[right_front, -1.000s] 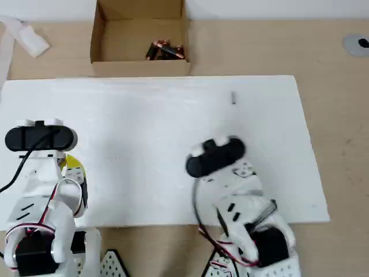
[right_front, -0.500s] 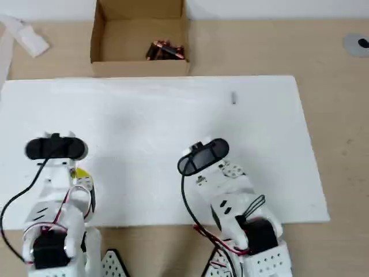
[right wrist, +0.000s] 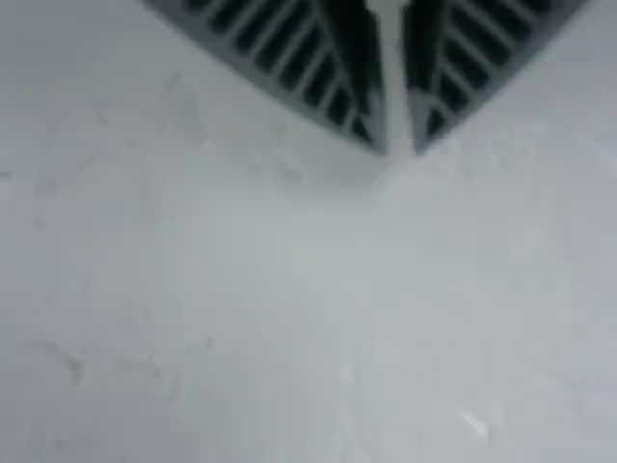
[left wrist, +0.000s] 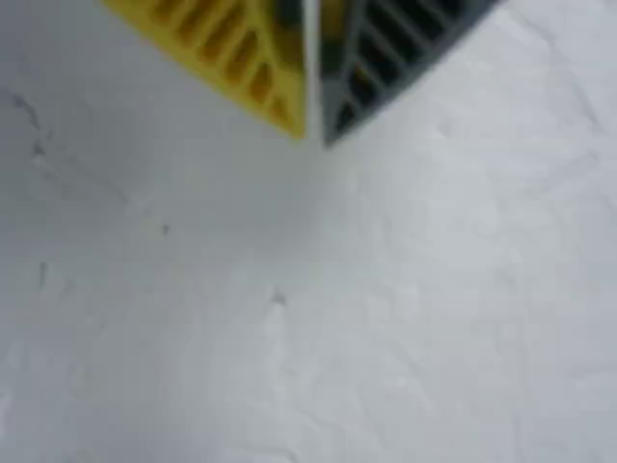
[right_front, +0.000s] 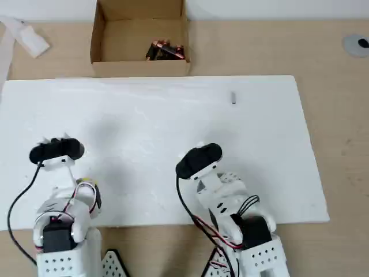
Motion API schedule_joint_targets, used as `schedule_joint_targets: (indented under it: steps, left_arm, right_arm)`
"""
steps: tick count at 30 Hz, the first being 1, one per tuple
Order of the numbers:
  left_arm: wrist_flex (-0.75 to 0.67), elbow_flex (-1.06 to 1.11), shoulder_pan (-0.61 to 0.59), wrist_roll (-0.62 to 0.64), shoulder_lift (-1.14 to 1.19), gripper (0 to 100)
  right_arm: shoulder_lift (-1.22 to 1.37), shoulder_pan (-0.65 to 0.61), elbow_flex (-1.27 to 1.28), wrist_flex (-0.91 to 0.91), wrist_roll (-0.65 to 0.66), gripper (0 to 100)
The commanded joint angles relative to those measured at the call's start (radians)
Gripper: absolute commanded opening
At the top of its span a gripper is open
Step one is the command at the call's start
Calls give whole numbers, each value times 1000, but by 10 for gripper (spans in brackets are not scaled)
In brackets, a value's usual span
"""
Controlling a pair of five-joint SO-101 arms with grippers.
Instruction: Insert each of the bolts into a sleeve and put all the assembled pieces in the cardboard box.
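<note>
A white mat [right_front: 173, 115] covers the wooden desk [right_front: 346, 115]. The box [right_front: 98, 52] stands beyond the mat's far edge, with the assembled pieces [right_front: 166, 50] inside by its right wall. Both arms are still out over the mat. The left gripper [left wrist: 313, 121] and right gripper [right wrist: 393, 135] hold nothing, jaws almost touching. The task looks finished, though a grey speck [right_front: 233, 98] near the mat's far edge is too small to identify.

White sheet [right_front: 173, 127] gives open passage from left arm [right_front: 60, 202] and right arm [right_front: 228, 199] to cardboard box [right_front: 138, 68]. Small gray piece [right_front: 233, 98] lies toward its far right. Box front wall stands before assembled pieces [right_front: 166, 50].
</note>
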Motion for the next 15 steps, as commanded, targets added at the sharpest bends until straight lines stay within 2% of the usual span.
schedule_joint_targets:
  steps: [1, 15]
  left_arm:
    - [-31, 37, -17, 15, -5, 7]
    - [-35, 52, -15, 14, -5, 7]
  right_arm:
    - [-113, 16, 5, 3, 9, 9]
    - [-113, 16, 5, 3, 14, 9]
